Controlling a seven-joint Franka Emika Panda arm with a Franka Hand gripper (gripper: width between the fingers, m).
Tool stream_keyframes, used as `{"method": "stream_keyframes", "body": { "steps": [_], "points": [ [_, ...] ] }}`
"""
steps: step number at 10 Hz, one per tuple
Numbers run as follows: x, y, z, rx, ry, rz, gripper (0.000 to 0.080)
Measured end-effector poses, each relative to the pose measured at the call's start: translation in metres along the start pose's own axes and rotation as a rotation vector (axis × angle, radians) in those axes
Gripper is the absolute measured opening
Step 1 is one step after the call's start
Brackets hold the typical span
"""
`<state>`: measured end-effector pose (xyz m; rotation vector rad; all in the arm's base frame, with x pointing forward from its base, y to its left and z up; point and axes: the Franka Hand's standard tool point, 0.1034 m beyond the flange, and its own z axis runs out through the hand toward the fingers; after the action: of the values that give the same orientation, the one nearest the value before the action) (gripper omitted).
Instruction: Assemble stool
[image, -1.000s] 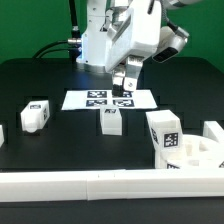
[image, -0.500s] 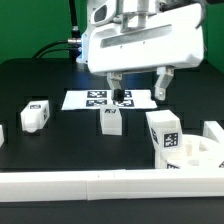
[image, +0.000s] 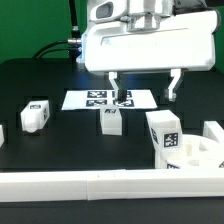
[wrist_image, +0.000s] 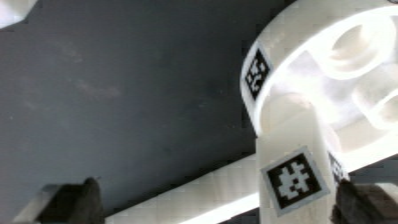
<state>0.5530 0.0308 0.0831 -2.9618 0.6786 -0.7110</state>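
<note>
The stool's round white seat lies at the exterior view's right edge, sockets up; it also shows in the wrist view. A tagged block leg stands in it and shows in the wrist view. Two more tagged legs stand apart on the black table: one in the middle, one further to the exterior view's left. My gripper hangs above the table, open wide and empty, over the space between the middle leg and the leg in the seat. In the wrist view its fingertips show at the bottom corners.
The marker board lies flat behind the middle leg and the gripper's one finger. A long white rail runs along the front edge and shows in the wrist view. A small white part sits at the exterior view's left edge.
The gripper has turned about its vertical axis, so both fingers now show side by side and spread wide. It has shifted slightly toward the exterior view's right. The parts have not moved.
</note>
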Motion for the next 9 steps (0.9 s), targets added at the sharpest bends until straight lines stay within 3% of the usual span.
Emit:
{"method": "stream_keyframes", "body": {
  "steps": [1, 3, 4, 6, 8, 9],
  "points": [
    [0.0, -0.003, -0.003, 0.026, -0.055, -0.04, 0.0649],
    [-0.004, 0.009, 0.0, 0.032, -0.095, -0.114, 0.0649],
    [-0.008, 0.004, 0.0, 0.039, -0.1, -0.194, 0.0649],
    [-0.005, 0.006, 0.001, 0.04, -0.096, -0.297, 0.0649],
    [-0.012, 0.028, 0.006, 0.033, -0.151, -0.342, 0.0649],
    [-0.023, 0.034, 0.011, 0.048, -0.245, -0.367, 0.0649]
  ]
}}
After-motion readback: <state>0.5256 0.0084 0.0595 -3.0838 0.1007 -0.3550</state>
